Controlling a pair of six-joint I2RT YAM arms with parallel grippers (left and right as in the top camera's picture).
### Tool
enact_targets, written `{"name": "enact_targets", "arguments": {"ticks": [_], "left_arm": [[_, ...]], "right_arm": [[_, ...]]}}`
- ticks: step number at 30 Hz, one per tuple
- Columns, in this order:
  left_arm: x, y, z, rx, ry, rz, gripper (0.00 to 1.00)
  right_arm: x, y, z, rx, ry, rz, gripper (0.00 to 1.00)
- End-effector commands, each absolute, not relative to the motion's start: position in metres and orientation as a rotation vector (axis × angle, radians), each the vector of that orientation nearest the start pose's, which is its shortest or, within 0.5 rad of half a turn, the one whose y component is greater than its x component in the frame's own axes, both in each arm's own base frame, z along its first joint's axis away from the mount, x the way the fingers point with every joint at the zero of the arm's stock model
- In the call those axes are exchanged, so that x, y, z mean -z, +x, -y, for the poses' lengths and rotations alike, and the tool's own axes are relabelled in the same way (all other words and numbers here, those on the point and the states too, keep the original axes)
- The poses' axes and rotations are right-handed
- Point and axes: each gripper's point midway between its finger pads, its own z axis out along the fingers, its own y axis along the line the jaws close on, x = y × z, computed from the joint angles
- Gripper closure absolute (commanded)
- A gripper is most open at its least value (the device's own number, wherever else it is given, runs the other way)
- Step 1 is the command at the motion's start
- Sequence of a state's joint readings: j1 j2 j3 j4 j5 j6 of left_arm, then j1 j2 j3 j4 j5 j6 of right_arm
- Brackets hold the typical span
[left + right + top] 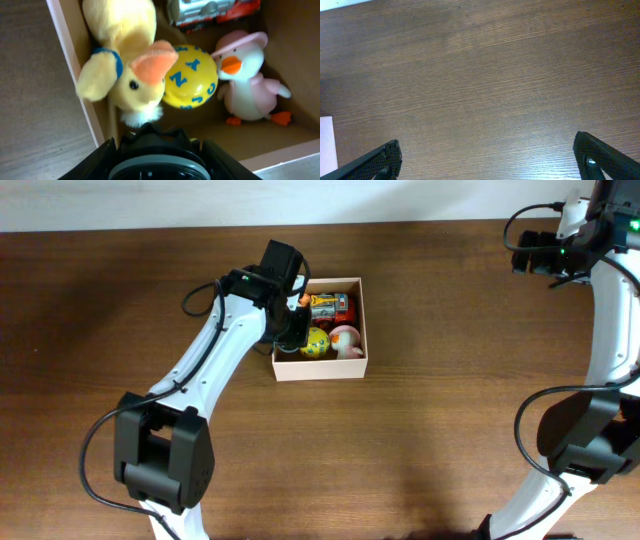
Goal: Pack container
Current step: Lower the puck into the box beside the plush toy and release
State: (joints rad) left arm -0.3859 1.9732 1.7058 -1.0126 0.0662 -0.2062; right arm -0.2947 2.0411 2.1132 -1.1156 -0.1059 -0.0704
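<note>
the container [320, 369] sits mid-table with a ball [192, 77] and pink duck [247, 80] inside. the left gripper [292, 330] hangs over its left wall with a yellow duck [125, 75] right against it, probably to put in the black, grey-rimmed thing in its fingers. its fingers don't clasp the duck. the right gripper [486, 142] waits well aside, spread wide.

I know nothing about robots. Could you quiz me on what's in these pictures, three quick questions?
1. True or false: the right gripper is holding a toy.
2. In the box, what sits between the yellow duck and the pink duck? A) a ball with letters B) a spoon C) a cup
3. Fill in: the pink duck wears a pink ___.

Key: 1 false, it is open over bare table; 2 A; 3 hat.
</note>
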Motion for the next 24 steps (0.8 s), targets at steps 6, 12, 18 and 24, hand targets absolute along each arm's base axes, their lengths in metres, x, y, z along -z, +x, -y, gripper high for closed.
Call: {"name": "enact_targets", "arguments": {"ticks": [6,12,18,24], "left_arm": [[-0.1158,0.4065,0.1749,0.195,0.257,-2.879,0.49],[-0.1156,0.4057,0.1746,0.193,0.257,-2.882,0.42],[-0.1154,0.4051,0.1744,0.192,0.257,-2.885,0.3],[-0.1159,0.4067,0.175,0.195,0.256,-2.878,0.31]], "right_arm": [[-0.2301,0.4852,0.1295,0.005,0.262,-2.558,0.01],[-0.2301,0.4852,0.1294,0.005,0.261,-2.558,0.01],[-0.2301,0.4852,0.1295,0.005,0.262,-2.558,0.01],[-0.2301,0.4852,0.1294,0.005,0.262,-2.558,0.01]]}}
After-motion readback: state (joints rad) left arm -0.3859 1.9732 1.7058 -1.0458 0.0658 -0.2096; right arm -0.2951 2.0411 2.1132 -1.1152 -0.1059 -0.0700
